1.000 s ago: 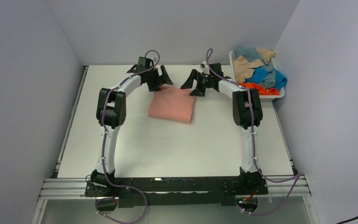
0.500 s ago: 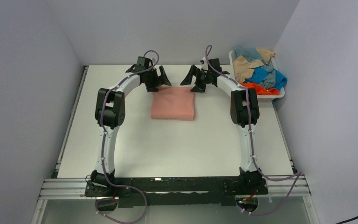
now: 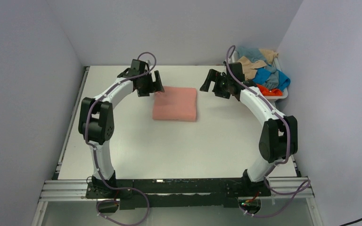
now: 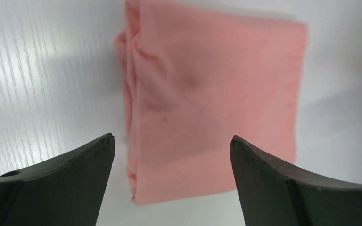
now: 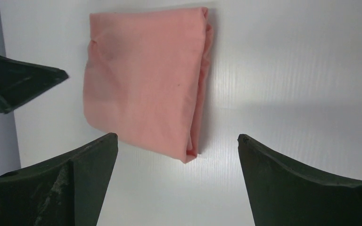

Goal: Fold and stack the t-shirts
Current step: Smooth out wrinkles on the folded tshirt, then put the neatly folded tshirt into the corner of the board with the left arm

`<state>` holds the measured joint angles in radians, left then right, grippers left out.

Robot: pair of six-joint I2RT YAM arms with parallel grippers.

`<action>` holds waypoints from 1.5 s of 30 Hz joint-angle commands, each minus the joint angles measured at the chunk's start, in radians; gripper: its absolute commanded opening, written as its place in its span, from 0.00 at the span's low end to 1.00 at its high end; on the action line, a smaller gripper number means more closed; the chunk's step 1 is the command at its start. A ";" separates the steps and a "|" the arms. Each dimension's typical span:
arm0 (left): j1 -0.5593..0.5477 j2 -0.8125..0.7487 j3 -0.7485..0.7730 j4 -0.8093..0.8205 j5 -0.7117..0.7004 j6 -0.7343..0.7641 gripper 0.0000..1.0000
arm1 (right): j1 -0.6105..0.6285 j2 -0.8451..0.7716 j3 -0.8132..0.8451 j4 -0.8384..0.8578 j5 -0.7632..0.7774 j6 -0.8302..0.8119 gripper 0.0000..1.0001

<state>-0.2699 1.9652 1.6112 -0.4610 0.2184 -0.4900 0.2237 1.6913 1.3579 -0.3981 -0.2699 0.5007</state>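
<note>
folded salmon pink t-shirt [image 3: 175,103] lies flat on the white bench [image 3: 169,146], toward the far side, between my two arms. left gripper [image 3: 152,87] hangs just beside its far left corner - fingers [image 4: 70,183] spread wide, holding nothing. right gripper [image 3: 213,87] sits off the far right corner, near but apart, fingers [image 5: 301,183] wide too, empty. layered edges show along one side of the fold. other t-shirts [image 3: 264,75] - tan, bright blue, grey-blue, orange - are heaped in the white basket [image 3: 278,98] at the bench's far right corner.
</note>
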 commanded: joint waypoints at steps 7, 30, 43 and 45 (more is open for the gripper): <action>-0.020 0.171 -0.030 -0.036 0.021 0.004 0.61 | 0.000 -0.196 -0.091 -0.088 0.193 -0.028 1.00; 0.256 0.301 0.304 -0.228 -0.387 0.251 0.00 | -0.080 -0.214 -0.049 -0.206 0.442 -0.134 1.00; 0.493 0.502 0.712 -0.187 -0.260 0.422 0.00 | -0.080 -0.172 0.043 -0.291 0.527 -0.046 1.00; 0.507 0.532 0.777 -0.210 -0.281 0.411 0.00 | -0.081 -0.175 0.044 -0.292 0.536 -0.035 1.00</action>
<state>0.2115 2.4538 2.2379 -0.6861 -0.0814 -0.1051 0.1471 1.5215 1.3518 -0.6613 0.2100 0.4240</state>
